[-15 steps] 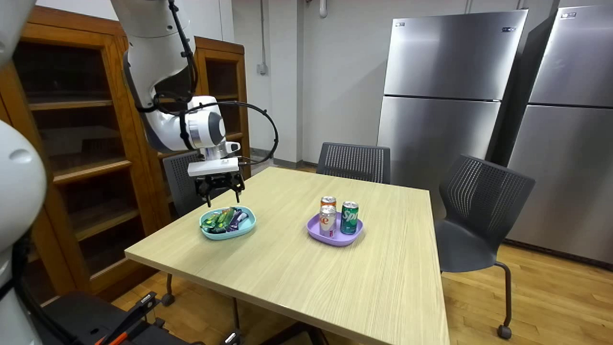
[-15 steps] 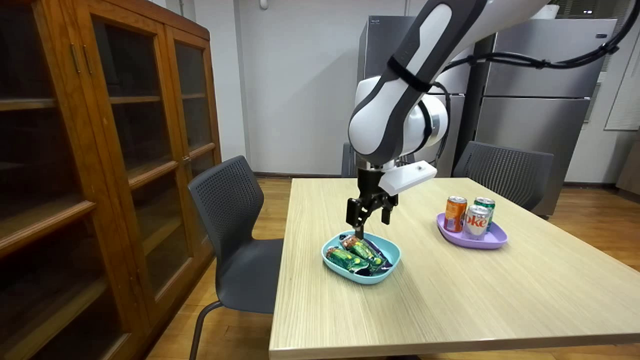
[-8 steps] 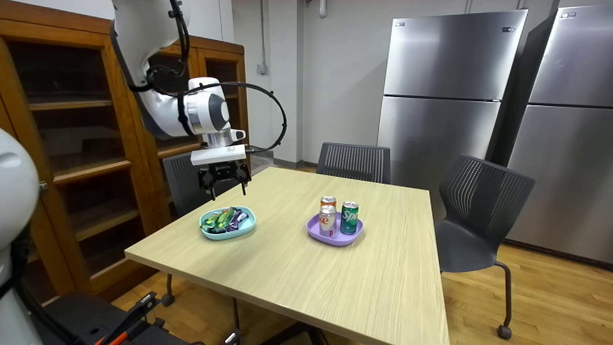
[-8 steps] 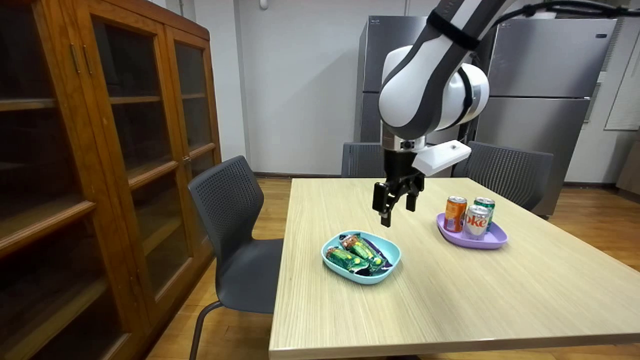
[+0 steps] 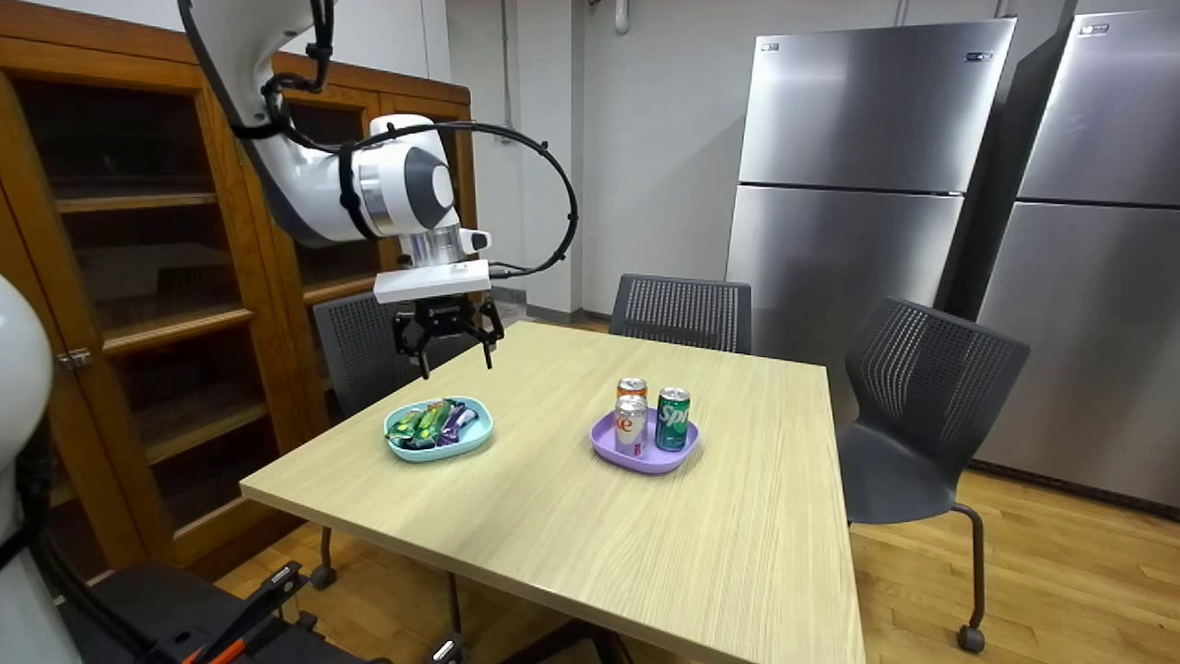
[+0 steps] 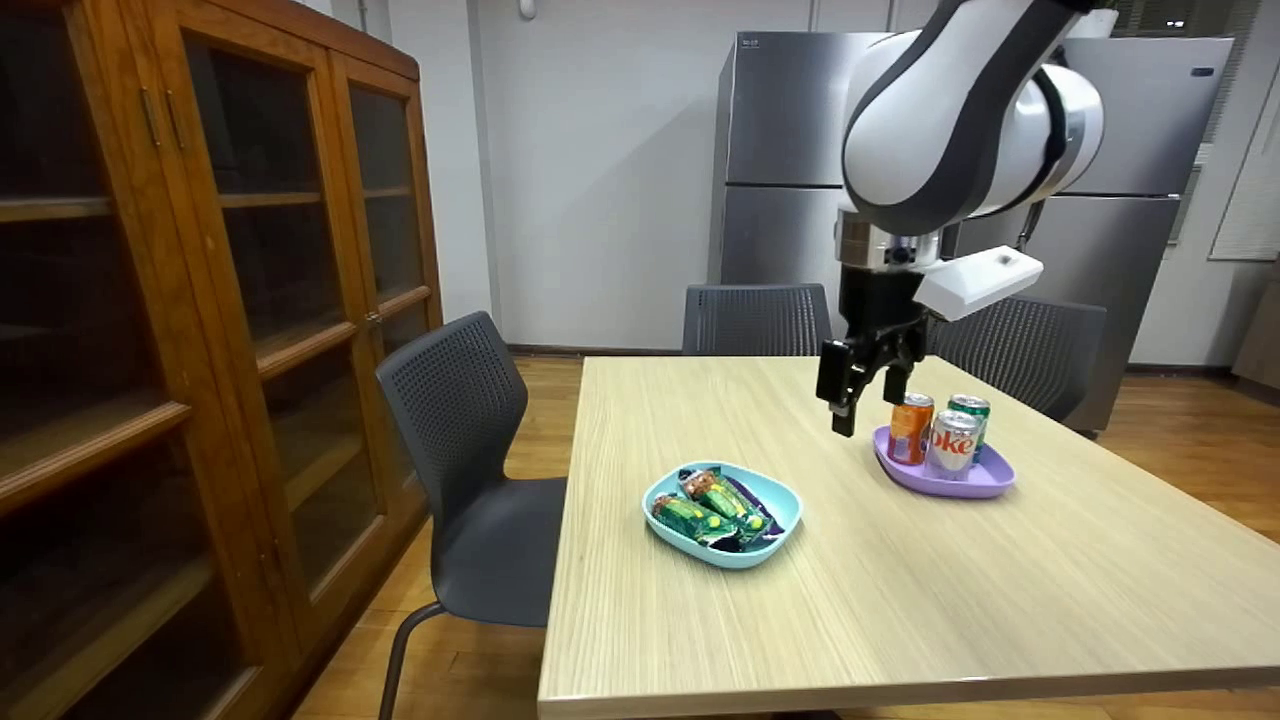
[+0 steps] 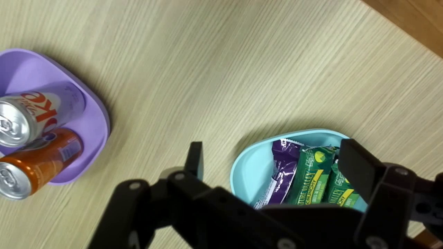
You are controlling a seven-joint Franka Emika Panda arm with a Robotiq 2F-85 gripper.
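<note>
Inside the turquoise tray [image 7: 248, 173] lie three wrapped snack bars [image 6: 722, 503]: a purple bar [image 7: 285, 164] with white print along one side, a green bar [image 7: 313, 173] lettered "Crunchy" in the middle, and next to it a second green bar [image 7: 341, 189], partly hidden behind the pincer [image 7: 271, 152] in the wrist view. Above the desk [image 6: 950, 600], near the turquoise tray, the pincer hangs spread wide, apart from both the tray and the bars. Well away from the turquoise tray, on the same desk, a purple tray [image 7: 95, 128] carries three upright drink cans [image 6: 945, 440]: an orange can [image 6: 910, 435] and a silver Coke can [image 5: 631, 429] on the side facing the turquoise tray, and a green Sprite can [image 5: 673, 424] farthest from it. On the turquoise tray's side of the desk stands a dark grey chair [image 6: 490, 545], and beyond the chair a glass-doored wooden cabinet [image 6: 195, 330] whose inside is too dark to make out.
</note>
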